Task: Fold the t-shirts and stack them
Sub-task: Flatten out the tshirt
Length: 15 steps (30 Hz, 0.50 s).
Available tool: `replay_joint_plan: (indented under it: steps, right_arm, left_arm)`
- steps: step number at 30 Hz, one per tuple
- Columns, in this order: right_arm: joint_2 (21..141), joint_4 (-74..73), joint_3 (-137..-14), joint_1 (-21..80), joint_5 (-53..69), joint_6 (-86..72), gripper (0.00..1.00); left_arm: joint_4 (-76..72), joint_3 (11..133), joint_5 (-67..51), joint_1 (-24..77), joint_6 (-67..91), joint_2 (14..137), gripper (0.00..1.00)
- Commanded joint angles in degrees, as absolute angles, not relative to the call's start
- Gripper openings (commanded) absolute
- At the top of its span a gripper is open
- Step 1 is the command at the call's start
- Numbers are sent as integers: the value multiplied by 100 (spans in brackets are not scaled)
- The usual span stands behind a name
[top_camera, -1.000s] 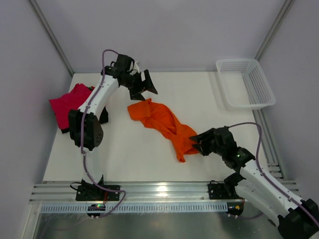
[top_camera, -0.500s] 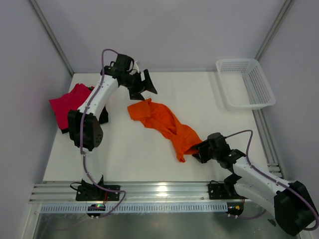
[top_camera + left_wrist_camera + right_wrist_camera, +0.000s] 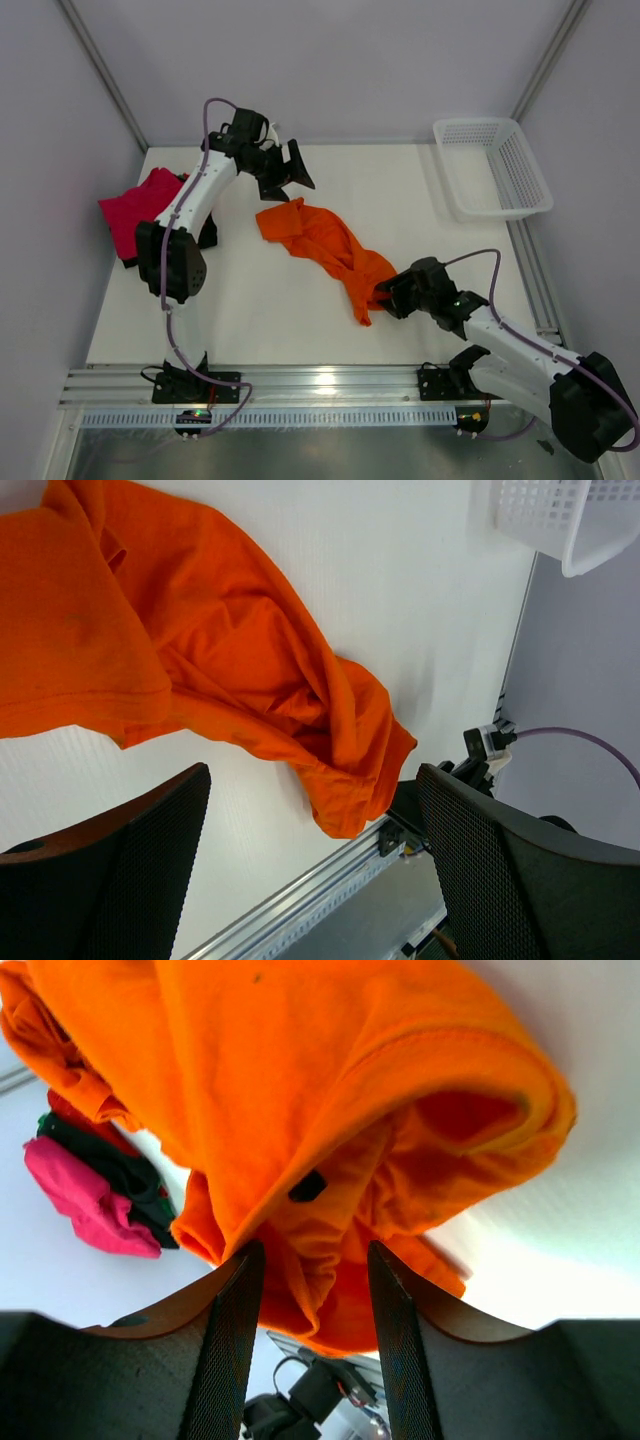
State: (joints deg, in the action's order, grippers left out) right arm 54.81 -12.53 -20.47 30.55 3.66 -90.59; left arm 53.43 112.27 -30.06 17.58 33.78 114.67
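Folding has not begun, as far as the pictures show. The orange t-shirt (image 3: 325,245) lies crumpled in a diagonal band across the middle of the desk (image 3: 260,310), twisted and bunched rather than spread flat. The magenta t-shirt (image 3: 130,210) sits in a loose heap at the left edge with the black t-shirt (image 3: 115,1165) tucked against it (neither looks folded, and that heap is not a tidy stack). By my reckoning all three shirts are left to flatten, fold and pile.

The left gripper (image 3: 290,185) hovers over the far end of the orange shirt, its jaws wide apart and holding nothing. The right gripper (image 3: 385,295) is low at the near, right-hand end of the same shirt. Its wrist view shows a thick orange fold lying between the two fingers (image 3: 235,1330), which stand partly apart. I cannot tell whether they pinch the cloth or merely straddle it.

A white mesh basket (image 3: 500,211) stands at the far right corner, well apart from the shirts and out of the way. The likelier hindrance is the orange shirt's own tangle, since its layers are rolled over one another. The left arm also reaches over the magenta and black heap.
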Motion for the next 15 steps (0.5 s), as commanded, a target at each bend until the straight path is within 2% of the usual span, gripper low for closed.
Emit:
replay_joint_plan:
  steps: [1, 15]
  right_arm:
    - [5151, -1511, -2311, 3208, 308, -9035, 50]
    - [4948, -1653, -2215, 3410, 246, -9185, 50]
  left_arm:
    - [5221, 11285, -3120, 1723, 3331, 11338, 86]
    - [5124, 11241, -3208, 1723, 3358, 11417, 85]
